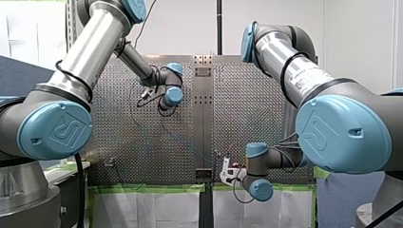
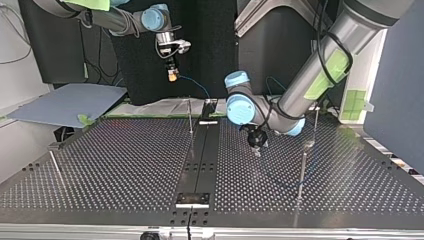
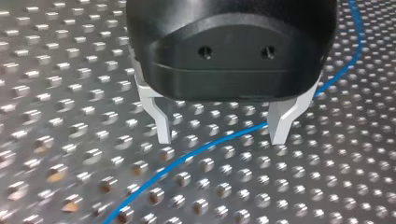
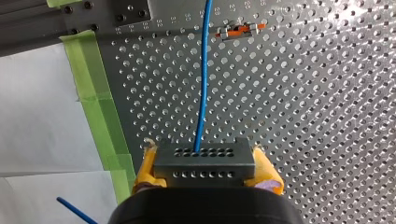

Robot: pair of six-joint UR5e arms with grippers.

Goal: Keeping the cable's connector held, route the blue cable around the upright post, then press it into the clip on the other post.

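The blue cable [image 3: 210, 144] lies across the table [image 3: 56, 93], which is full of little holes. My left claw [image 3: 222, 135] hangs low over the table. Its two metal fingers are spread wide and hold nothing, and the cable runs on the table under the gap between them. My right claw [image 2: 173, 76] is up in the air. Its yellow pads squeeze the small grey connector [image 4: 204, 173] at the cable's end.

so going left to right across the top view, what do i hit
Thin rod → my right gripper, holding the connector → thin upright post → my left gripper → tall post.
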